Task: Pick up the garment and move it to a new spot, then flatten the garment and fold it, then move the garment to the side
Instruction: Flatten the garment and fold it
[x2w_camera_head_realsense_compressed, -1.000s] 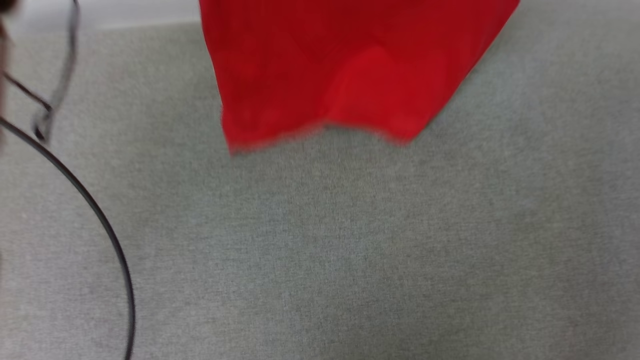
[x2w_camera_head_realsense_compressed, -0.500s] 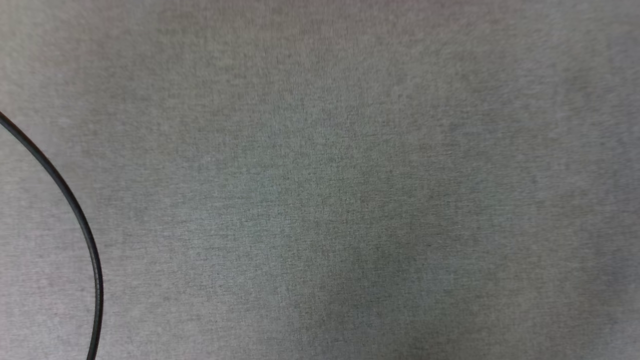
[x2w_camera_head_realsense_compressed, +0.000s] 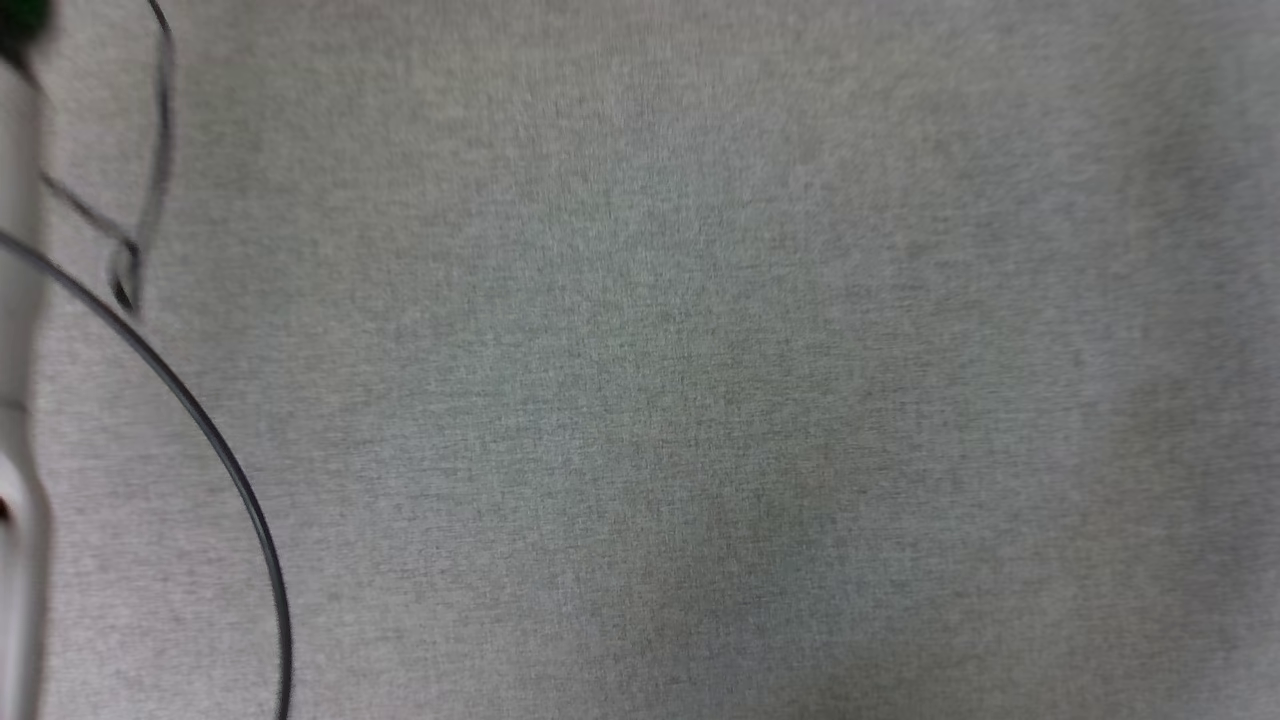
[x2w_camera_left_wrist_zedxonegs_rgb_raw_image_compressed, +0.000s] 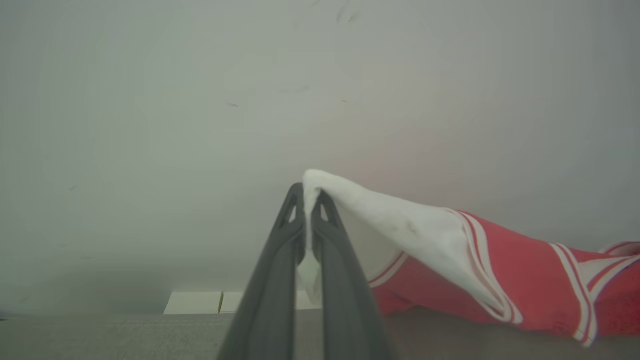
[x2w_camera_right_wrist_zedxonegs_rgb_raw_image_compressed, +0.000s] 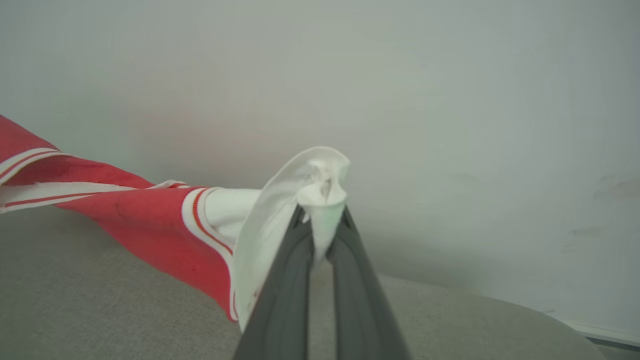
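Note:
The garment (x2w_camera_left_wrist_zedxonegs_rgb_raw_image_compressed: 505, 270) is a red shirt with white sleeves and red-and-white striped trim. In the left wrist view my left gripper (x2w_camera_left_wrist_zedxonegs_rgb_raw_image_compressed: 309, 200) is shut on the end of one white sleeve, and the shirt stretches away to the right above the grey surface. In the right wrist view my right gripper (x2w_camera_right_wrist_zedxonegs_rgb_raw_image_compressed: 320, 212) is shut on a bunched white sleeve end, with the garment (x2w_camera_right_wrist_zedxonegs_rgb_raw_image_compressed: 150, 220) running off to the left. The shirt hangs stretched between the two grippers. Its numerals are hidden.
The head view looks down on a grey fabric surface (x2w_camera_head_realsense_compressed: 700, 400). A thin black cable (x2w_camera_head_realsense_compressed: 215, 440) curves across its left side, and a pale blurred arm part (x2w_camera_head_realsense_compressed: 15, 400) runs along the left edge. A pale wall (x2w_camera_right_wrist_zedxonegs_rgb_raw_image_compressed: 400, 75) stands behind the surface.
The head camera has shifted. The red shirt hung at the top of the head view a second ago and is out of it now; the cable and pale arm part are back at the left.

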